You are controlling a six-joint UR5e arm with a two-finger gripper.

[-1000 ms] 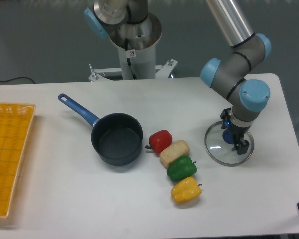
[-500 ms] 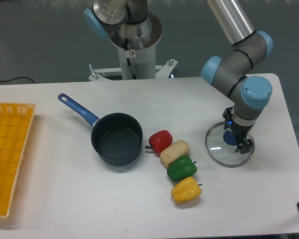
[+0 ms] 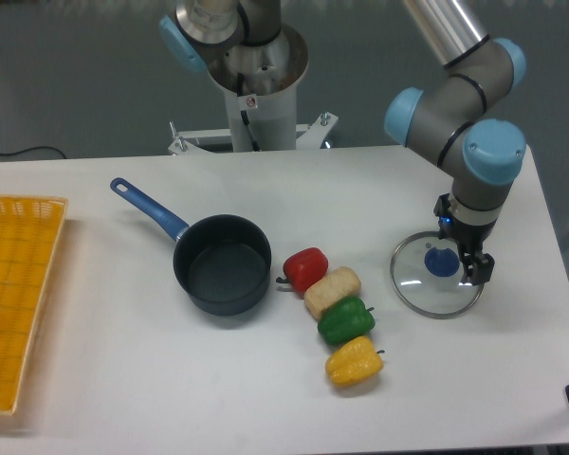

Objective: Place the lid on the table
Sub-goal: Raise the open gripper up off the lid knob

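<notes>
Jaws: whether they are spread or closed cannot be told; the gripper (image 3: 467,268) is seen above the right part of the lid, and the knob is visible just to its left, not clasped between the fingers.
Lid (image 3: 422,284): a round glass disc with a thin metal rim is seen lying flat on the counter, on the right side, with its blue knob (image 3: 441,262) uncovered near the centre.
Counter (image 3: 123,379): a white top with rounded corners, on which all the items are carried.
Arm: a grey and light-blue arm is seen reaching down from the upper right, its wrist held upright over the lid.
Saucepan (image 3: 222,263): a dark blue pan is set left of centre, uncovered, with its long blue handle pointed to the upper left; it is well apart from the lid.
Row of items: a red pepper (image 3: 305,269), a beige item (image 3: 332,291), a green pepper (image 3: 345,320) and a yellow pepper (image 3: 354,361) are laid in a slanting line between the saucepan and the lid, each touching the next.
Tray (image 3: 14,303): a yellow-orange mesh tray is placed at the left edge, partly cut off by the frame.
Base: the arm's mount is seen behind the counter at top centre.
</notes>
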